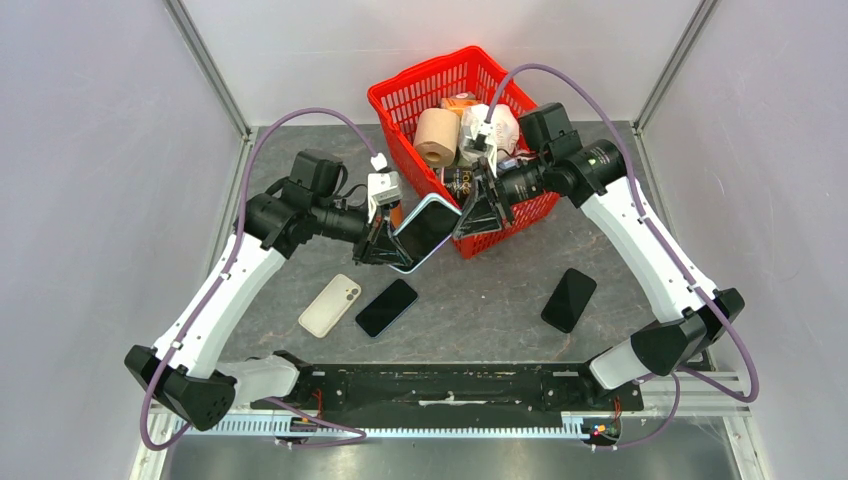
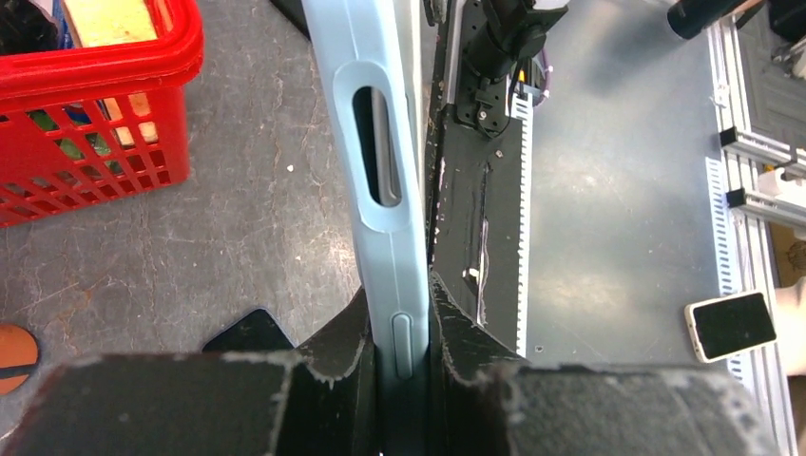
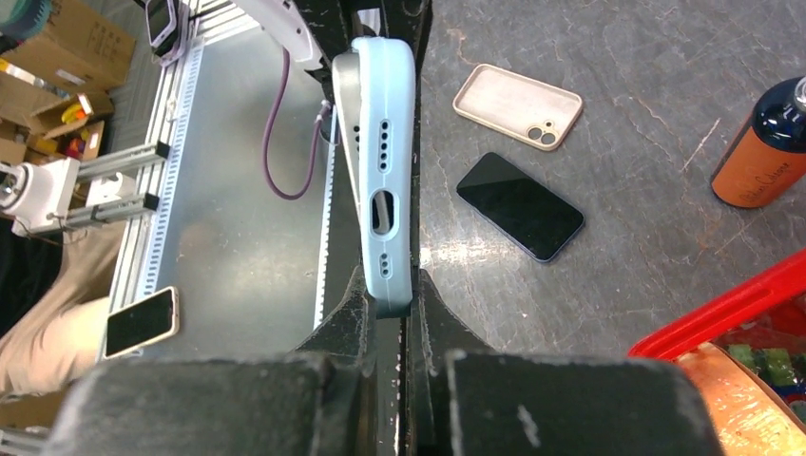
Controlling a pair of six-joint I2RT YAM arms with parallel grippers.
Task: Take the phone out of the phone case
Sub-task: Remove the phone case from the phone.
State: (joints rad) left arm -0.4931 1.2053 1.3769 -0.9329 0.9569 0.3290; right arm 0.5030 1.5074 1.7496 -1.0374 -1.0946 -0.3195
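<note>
Top view: the light-blue phone case [image 1: 431, 198] was held up off the bench [image 1: 480, 300] between the two arms, just in front of the red basket [image 1: 377, 96]. The phone [image 1: 424, 232] sat inside it, dark screen up. The left end effector [image 1: 383, 246] was clamped on the lower-left end and the right end effector [image 1: 468, 214] on the upper-right end. A bare beige case [image 1: 329, 305] and two loose black phones lay flat on the bench (not ours to handle, we judged).

Left wrist view: both fingers [image 2: 328, 356] pressed against opposite faces of the case, and we saw no gap.

Right wrist view: the fingers [image 3: 347, 318] pinched the port end the same way. A grey sliver of the phone showed at the case lip.

Progress, our judgement: the pick-up and the two-handed grip were done. Separation had begun. Pushing the phone free remained.
</note>
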